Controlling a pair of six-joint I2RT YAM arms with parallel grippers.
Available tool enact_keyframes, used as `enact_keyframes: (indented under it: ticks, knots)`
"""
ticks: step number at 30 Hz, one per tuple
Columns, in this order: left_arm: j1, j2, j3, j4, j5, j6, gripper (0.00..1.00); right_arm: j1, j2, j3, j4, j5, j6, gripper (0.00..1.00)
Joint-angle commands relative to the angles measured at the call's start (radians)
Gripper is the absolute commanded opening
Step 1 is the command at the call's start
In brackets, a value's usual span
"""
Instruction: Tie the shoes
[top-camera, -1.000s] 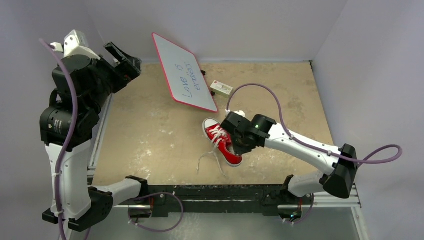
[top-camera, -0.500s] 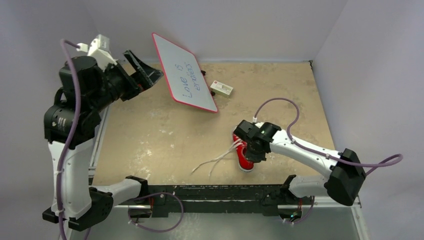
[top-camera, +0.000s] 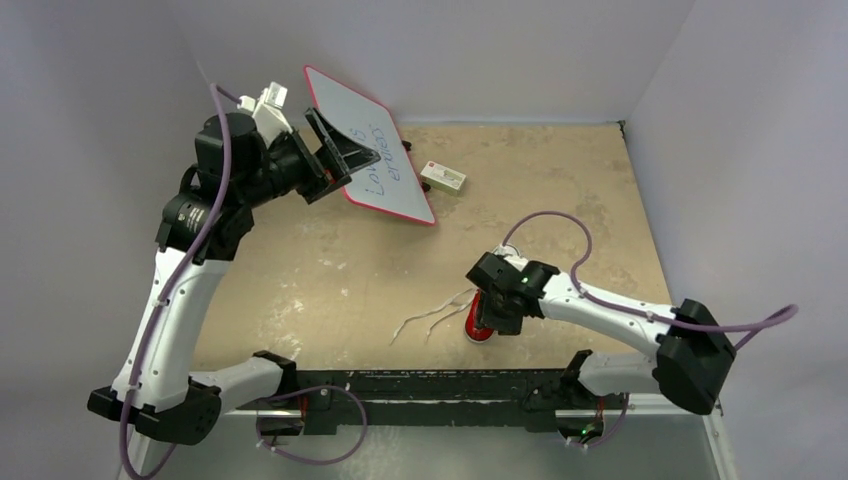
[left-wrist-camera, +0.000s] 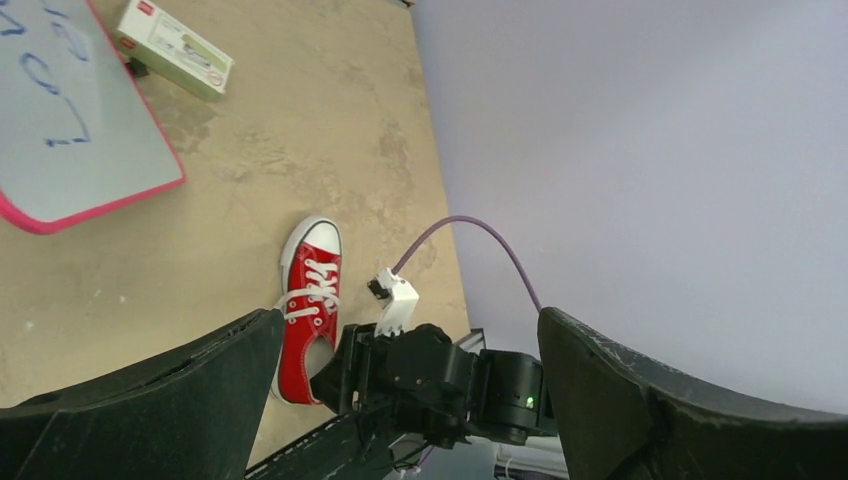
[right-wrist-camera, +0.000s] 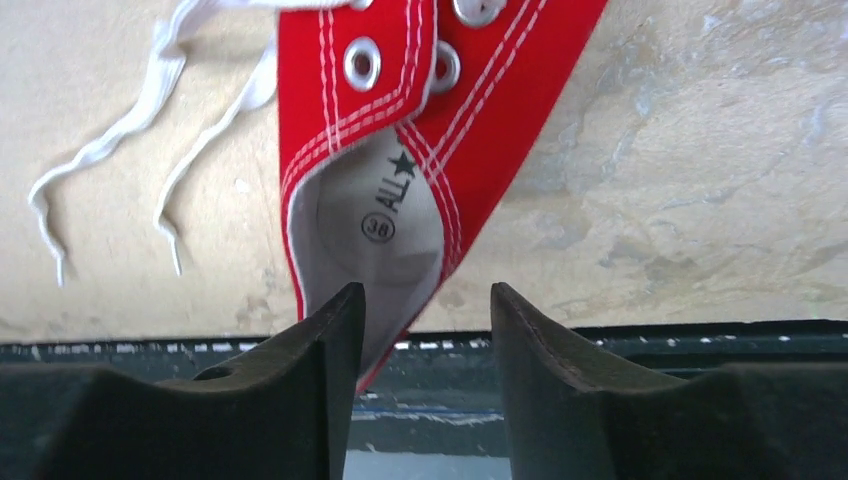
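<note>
The red sneaker (top-camera: 477, 329) lies near the table's front edge, its white laces (top-camera: 430, 315) loose and trailing left. In the right wrist view the shoe (right-wrist-camera: 400, 90) shows its grey insole, and the heel reaches between my right gripper's (right-wrist-camera: 425, 320) fingers. That gripper (top-camera: 488, 316) stands open over the heel; the left finger (right-wrist-camera: 320, 380) is next to the heel rim, with a gap to the other finger. The untied laces (right-wrist-camera: 110, 150) lie on the table. My left gripper (top-camera: 352, 160) hangs high and wide open in front of the whiteboard, empty. From the left wrist view the sneaker (left-wrist-camera: 310, 300) lies far below.
A red-framed whiteboard (top-camera: 395, 185) with blue writing leans at the back, partly behind my left gripper. A small white box (top-camera: 443, 177) lies beside it. The black front rail (right-wrist-camera: 650, 345) runs just behind the shoe's heel. The right arm's purple cable (top-camera: 545, 225) loops above the table.
My right gripper dragged the shoe to the right, turning it, and has now opened its jaws. The left arm swung right toward the whiteboard, staying open.
</note>
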Motion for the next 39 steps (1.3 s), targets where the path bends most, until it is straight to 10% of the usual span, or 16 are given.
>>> enact_keyframes:
  ticks: [1, 7, 21, 39]
  knots:
    - [-0.101, -0.022, -0.014, 0.099, -0.059, -0.008, 0.99, -0.020, -0.142, 0.055, -0.091, -0.036, -0.186, 0.57]
    - [-0.420, 0.070, -0.035, 0.171, -0.275, -0.002, 0.99, -0.237, -0.302, 0.107, -0.121, -0.125, -0.444, 0.90]
    - [-0.649, 0.241, -0.039, 0.054, -0.500, 0.113, 0.99, -0.811, -0.024, 0.088, 0.167, -0.637, -0.611, 0.80]
    - [-0.658, 0.206, -0.152, 0.002, -0.614, 0.291, 0.99, -0.604, 0.228, 0.014, 0.530, -0.809, -0.515, 0.82]
